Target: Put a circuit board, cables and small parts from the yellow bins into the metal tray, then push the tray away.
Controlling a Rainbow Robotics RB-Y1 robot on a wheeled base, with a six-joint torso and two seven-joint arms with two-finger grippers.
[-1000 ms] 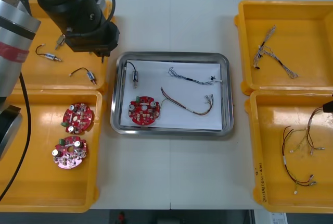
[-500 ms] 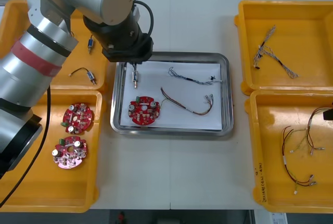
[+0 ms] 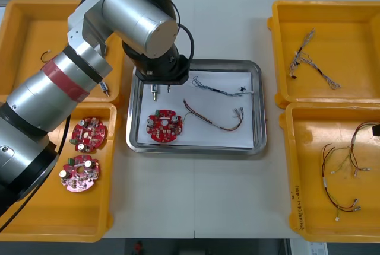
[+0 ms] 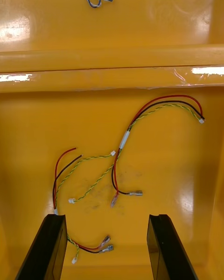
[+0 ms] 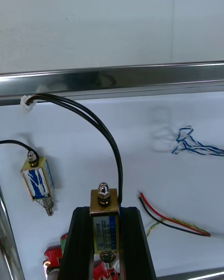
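1. Writing: a blue-and-white label is seen on the held part [image 5: 104, 226], but it is too small to be read. Handwriting on the rim of the near right bin [image 3: 298, 204] is likewise illegible.
2. The left gripper [image 3: 161, 87] is clamped on the part. The part stands upright between the fingers [image 5: 77, 242], and its black cable [image 5: 86, 113] arches to the tray's rim.
3. The part is held over the white inside of the tray [image 3: 196, 149], at its far left corner, on the far side of the board [image 3: 164, 126].
4. A second part [image 5: 37, 183] lies on the white, near the held one and apart from it.
5. A blue-white cable [image 3: 218, 87] and a red-yellow cable [image 3: 217, 120] lie in the tray, to the gripper's right.
6. The left arm is stretched from the near left across the left bins [image 3: 35, 207], with the wrist pointed down.
7. The right gripper [image 4: 107, 247] is held with its fingers apart over a cable bundle [image 4: 122, 142] in the near right bin.
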